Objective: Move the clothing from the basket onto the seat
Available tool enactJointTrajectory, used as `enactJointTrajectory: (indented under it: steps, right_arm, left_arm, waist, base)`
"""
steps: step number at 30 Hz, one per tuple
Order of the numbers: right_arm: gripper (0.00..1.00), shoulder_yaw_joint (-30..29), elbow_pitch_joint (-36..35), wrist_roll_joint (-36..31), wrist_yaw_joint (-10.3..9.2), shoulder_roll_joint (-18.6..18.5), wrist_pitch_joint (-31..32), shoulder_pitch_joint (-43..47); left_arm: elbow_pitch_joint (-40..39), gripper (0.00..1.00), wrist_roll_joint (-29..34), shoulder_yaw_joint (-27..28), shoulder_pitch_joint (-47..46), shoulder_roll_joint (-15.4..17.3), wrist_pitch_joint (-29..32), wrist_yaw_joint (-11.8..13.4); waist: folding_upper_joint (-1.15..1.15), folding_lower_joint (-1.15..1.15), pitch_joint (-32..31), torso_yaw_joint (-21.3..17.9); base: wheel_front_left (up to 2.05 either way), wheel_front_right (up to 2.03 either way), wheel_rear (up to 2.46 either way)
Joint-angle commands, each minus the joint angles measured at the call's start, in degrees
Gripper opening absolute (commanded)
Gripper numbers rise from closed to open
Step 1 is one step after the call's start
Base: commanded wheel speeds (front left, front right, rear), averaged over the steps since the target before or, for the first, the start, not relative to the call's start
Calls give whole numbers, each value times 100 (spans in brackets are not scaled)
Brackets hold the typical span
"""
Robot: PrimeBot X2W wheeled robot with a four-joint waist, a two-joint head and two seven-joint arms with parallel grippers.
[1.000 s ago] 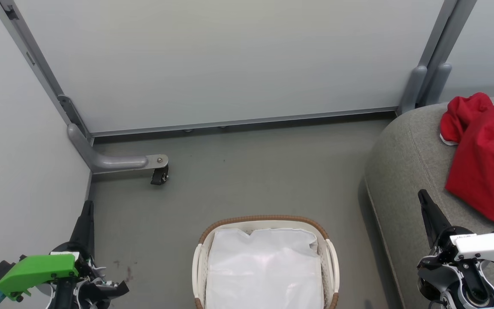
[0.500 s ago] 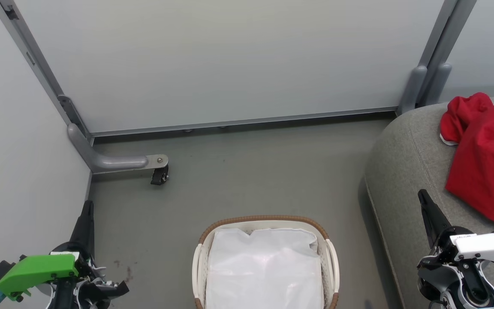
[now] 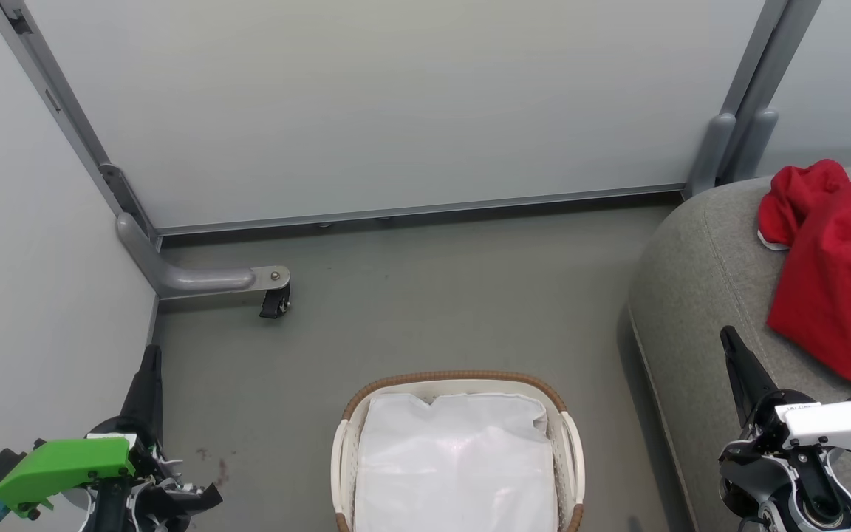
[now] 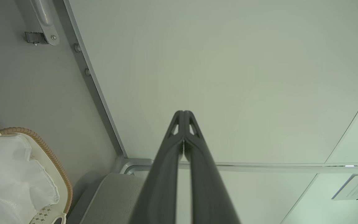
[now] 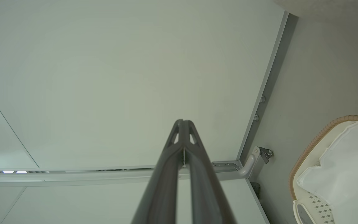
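The red sports clothing (image 3: 835,281) with a sliver of white trim lay heaped on the large rounded grey fabric seat (image 3: 691,295) at the right of the head view, running off the picture's right edge and well apart from the basket. The small oval cream plastic basket (image 3: 455,377) with its brown woven rim stood on the grey floor (image 3: 433,295) at bottom centre, near the seat's left side. Inside the basket the crumpled white fabric liner (image 3: 455,465) lay uncovered. The left gripper (image 3: 151,352), behind a green housing at the lower left, pointed up the view over the floor with its two long dark fingers pressed together and nothing between them. The right gripper (image 3: 726,332), at the lower right, hung over the seat's front edge, near the clothing's lower border but apart from it, its fingers likewise closed tip to tip and empty. In both wrist views the paired fingers met at the tips against a pale wall panel (image 3: 396,111). A small black caster (image 3: 275,301) on a grey metal foot stood on the floor by the left wall.
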Motion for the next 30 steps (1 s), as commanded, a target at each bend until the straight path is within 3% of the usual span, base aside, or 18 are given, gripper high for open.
enactJointTrajectory:
  steps: [1, 30]
  right_arm:
    - [0, -8, -14, 18, -2, -34, 8, 58]
    - [0, -8, -14, 18, -2, -34, 7, 58]
  left_arm:
    - [-3, 0, -16, 12, -61, 31, 23, -36]
    - [-5, 0, -17, 11, -61, 31, 23, -36]
  waist:
    - [0, 0, 0, 0]
    - [0, 0, 0, 0]
  base:
    - [0, 0, 0]
    - [0, 0, 0]
